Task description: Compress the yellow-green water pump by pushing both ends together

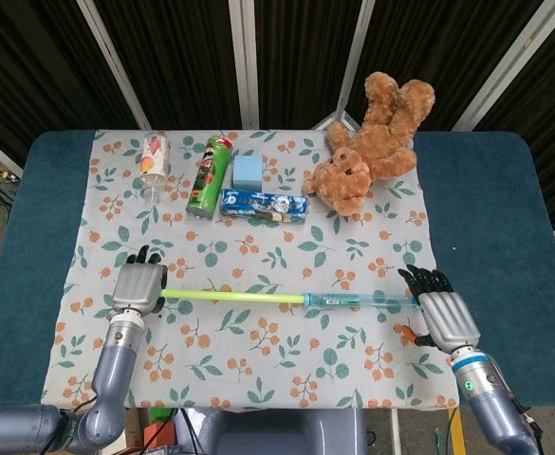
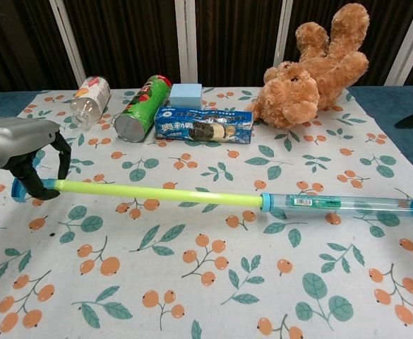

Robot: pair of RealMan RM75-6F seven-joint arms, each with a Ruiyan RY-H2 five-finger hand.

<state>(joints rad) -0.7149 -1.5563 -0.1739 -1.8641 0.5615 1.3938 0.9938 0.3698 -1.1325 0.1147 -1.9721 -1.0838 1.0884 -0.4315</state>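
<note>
The left robot hand point(image 2: 30, 159) is grasping the water pump point(image 1: 296, 299) by its yellow-green plunger end, the right robot hand point(image 1: 443, 318) is open near the far blue tip (not gripping yet), and this light, rigid, slick tube probably wants end-on pushes.

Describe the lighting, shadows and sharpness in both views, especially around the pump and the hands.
Head view: even overhead light, sharp, faint shadows; the pump reads clearly between left hand and right hand. Chest view: soft shadow under the pump's raised rod, clear barrel slightly glossy, left hand large at the frame edge, dark background.
</note>
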